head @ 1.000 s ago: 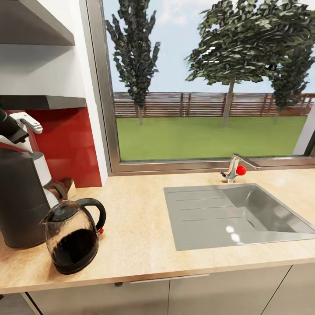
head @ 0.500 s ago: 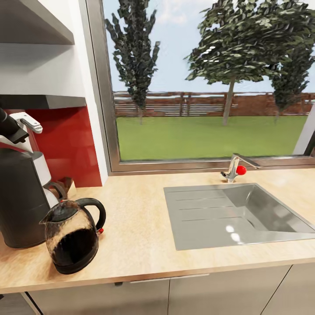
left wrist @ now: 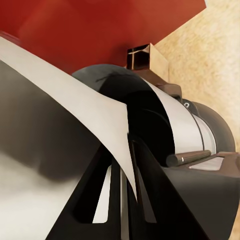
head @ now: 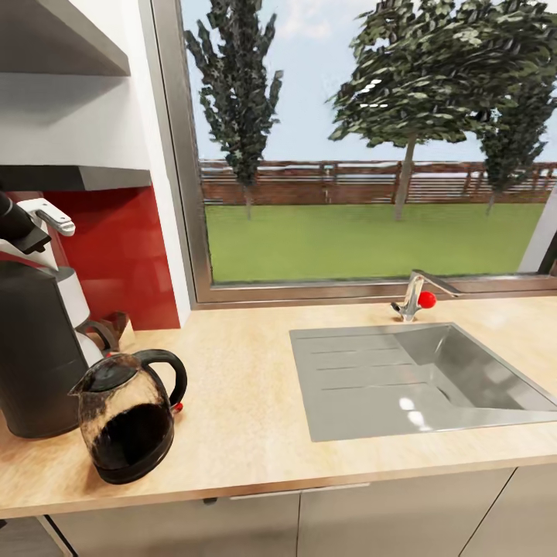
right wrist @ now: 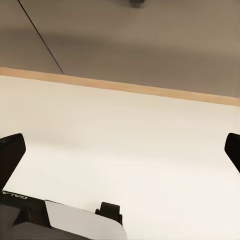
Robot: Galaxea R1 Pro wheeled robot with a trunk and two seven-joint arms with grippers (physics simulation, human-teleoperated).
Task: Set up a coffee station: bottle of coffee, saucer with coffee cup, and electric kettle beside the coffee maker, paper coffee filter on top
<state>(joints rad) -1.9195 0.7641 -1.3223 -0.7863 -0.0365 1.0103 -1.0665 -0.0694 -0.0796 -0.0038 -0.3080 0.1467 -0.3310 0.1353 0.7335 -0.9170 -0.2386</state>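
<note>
Now, here is what you have in front of you.

Counter: your head camera looks down on the counter (head: 240, 371), a light wood-grain slab with a steel sink (head: 422, 379) and a tap (head: 414, 294) set in it below the window (head: 371, 147).
Coffee maker: the coffee maker (head: 35, 348) stands at the far left of the counter, close to the red backsplash (head: 116, 255).
Electric kettle: the electric kettle (head: 128, 418) stands upright just beside the coffee maker, toward the counter's front edge, its handle turned toward the sink.
Bottle of coffee: a small dark shape with a brownish top (head: 116, 325) peeks out behind the coffee maker; you cannot tell for sure that it is the bottle.
Left gripper: your left gripper (left wrist: 121, 200) has its fingers (left wrist: 150, 195) pressed together on a thin white paper coffee filter (left wrist: 75, 115), held above the coffee maker's top.
Right gripper: your right gripper (right wrist: 120, 150) has its fingers (right wrist: 10, 155) spread wide over a pale surface with a wood-coloured edge.
</note>
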